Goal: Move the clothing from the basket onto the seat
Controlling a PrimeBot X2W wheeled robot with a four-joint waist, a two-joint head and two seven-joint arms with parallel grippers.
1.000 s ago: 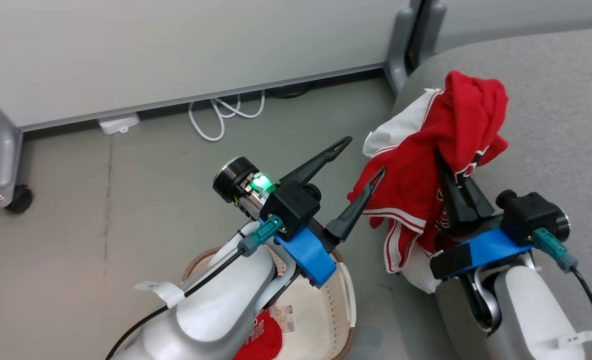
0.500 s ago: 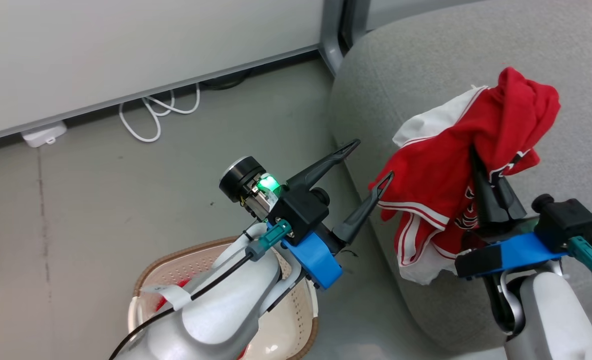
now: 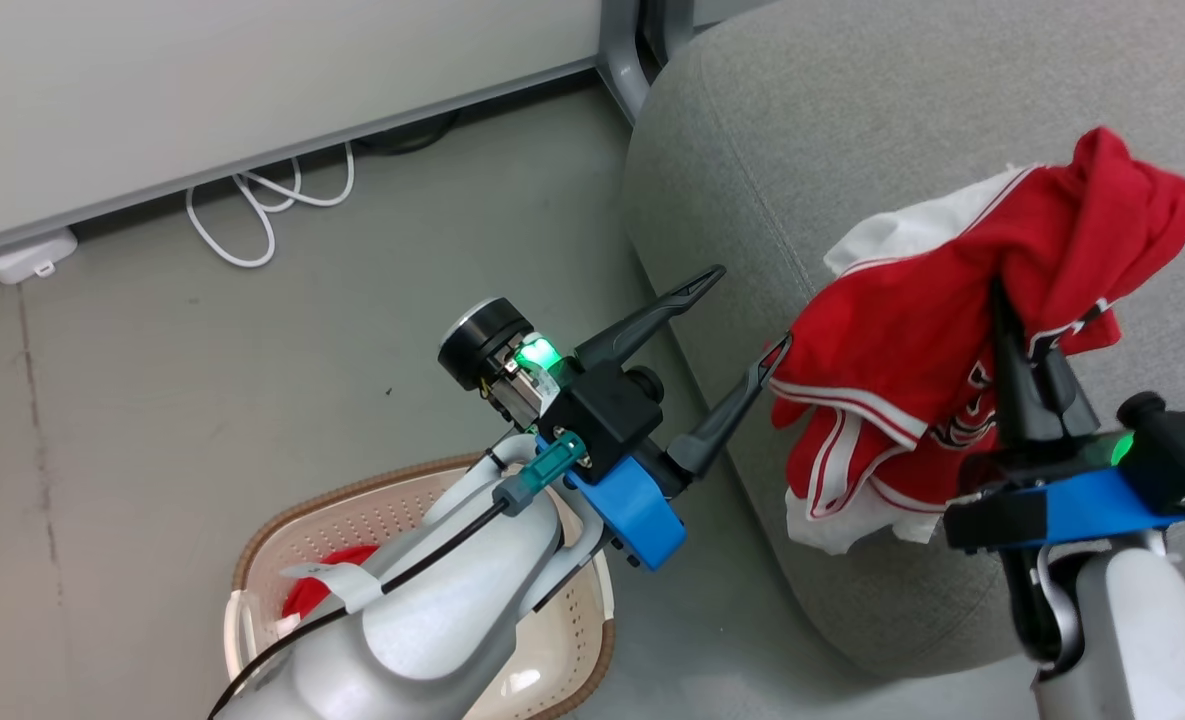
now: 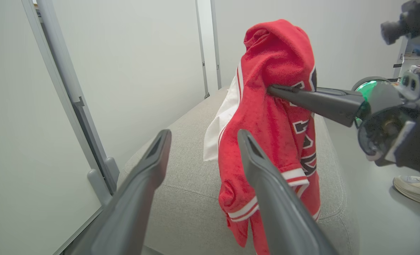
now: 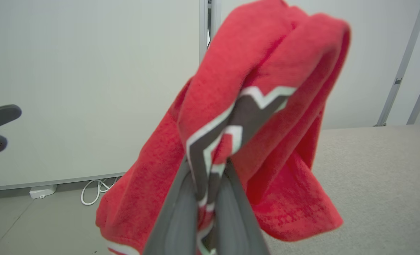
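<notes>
Carried farther over seat (image 3: 802, 120), clothing (image 3: 902, 340) in right end effector (image 3: 1002, 300)

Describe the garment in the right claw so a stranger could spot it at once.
Find the big grey seat; the right claw is shut on a bunched garment hanging over its near edge. It is red with white stripe trim, dark lettering and white fabric alongside, and unlike the red cloth lying in the basket, it dangles from the claw.
</notes>
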